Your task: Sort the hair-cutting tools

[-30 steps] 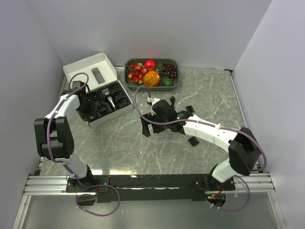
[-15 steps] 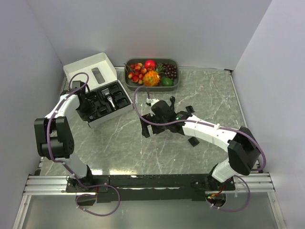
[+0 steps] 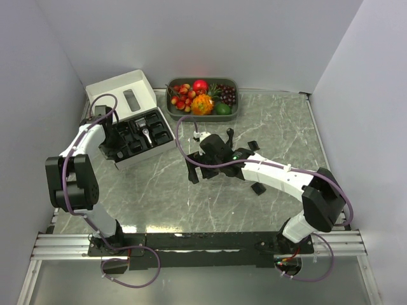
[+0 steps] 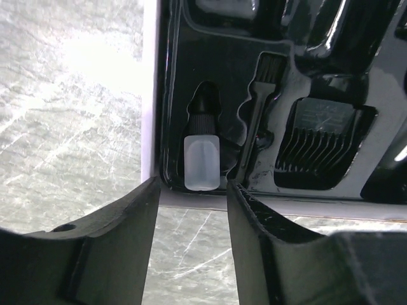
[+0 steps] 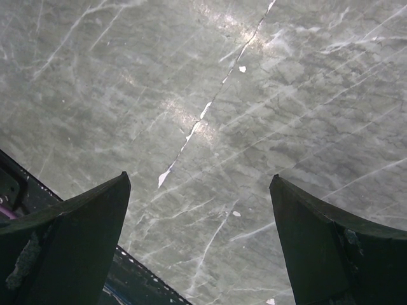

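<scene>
Clipper parts (image 3: 143,133) sit in the black insert of the open white box (image 3: 117,89) at the far-left corner of the tabletop (image 3: 280,127). The left wrist view shows three of them in their slots: a small clear bottle (image 4: 201,159) with a black cap, a slim brush (image 4: 257,121) just beside it, and a comb guard (image 4: 324,143) in the next slot.

The left pincer (image 4: 192,190) hangs at the box's near-left rim with its fingers (image 4: 127,241) a narrow gap apart. Nothing is gripped between them, and the bottle lies just beyond the tips.

The right pincer (image 5: 198,178) is spread wide over bare marble near the middle of the tabletop and holds nothing.

Three loose black pieces lie on the tabletop. One (image 3: 258,189) is just beside the right forearm on its near side. The other (image 3: 229,135) two are toward the far edge, near the grey fruit tray (image 3: 238,108). Their exact shapes are too small to make out.
</scene>
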{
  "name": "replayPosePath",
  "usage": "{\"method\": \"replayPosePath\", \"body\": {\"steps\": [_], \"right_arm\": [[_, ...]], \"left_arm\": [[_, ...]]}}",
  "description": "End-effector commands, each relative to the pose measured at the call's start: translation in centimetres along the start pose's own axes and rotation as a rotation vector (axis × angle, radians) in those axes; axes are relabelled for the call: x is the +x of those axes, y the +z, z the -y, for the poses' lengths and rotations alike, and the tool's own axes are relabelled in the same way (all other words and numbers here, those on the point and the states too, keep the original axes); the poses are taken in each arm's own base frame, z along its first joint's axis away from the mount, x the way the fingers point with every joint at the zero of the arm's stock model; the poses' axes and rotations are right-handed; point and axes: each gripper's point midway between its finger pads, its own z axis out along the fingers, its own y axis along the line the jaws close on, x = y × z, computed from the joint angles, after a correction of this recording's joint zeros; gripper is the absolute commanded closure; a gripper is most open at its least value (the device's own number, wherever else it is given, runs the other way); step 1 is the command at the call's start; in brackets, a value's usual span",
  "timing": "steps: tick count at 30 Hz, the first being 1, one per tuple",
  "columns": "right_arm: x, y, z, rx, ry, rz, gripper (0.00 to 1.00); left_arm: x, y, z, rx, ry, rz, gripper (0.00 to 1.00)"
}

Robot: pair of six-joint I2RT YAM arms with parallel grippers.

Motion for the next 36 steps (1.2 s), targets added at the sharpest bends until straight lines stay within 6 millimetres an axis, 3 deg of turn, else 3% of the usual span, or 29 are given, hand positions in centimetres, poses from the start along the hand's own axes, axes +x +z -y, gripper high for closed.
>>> {"method": "replayPosePath", "body": {"steps": [1,8,17,27,36], "right_arm": [[-2.0,-0.4,-1.0,-0.014,-0.024,0.049,0.00],[-1.8,-0.4,-1.0,-0.007,-0.027,0.048,0.00],[-1.8,-0.3,-1.0,-0.003,-0.027,0.047,0.00],[-1.9,-0.5,-0.9,-0.001,-0.025,0.054,0.00],[-1.8,-0.5,-1.1,-0.007,-0.031,0.052,0.00]], "left_arm": [[-2.2,-0.8,0.1,-0.003,0.015,0.067,0.47],[-2.6,0.1,0.3,-0.015,0.017,0.057,0.48],[-1.8,1.1,0.1,-0.020,0.023,0.035,0.60],[-2.1,0.6,0.0,-0.022,0.020,0.055,0.81],[-3.5,-1.1,-0.3,-0.037,0.006,0.116,0.86]]}}
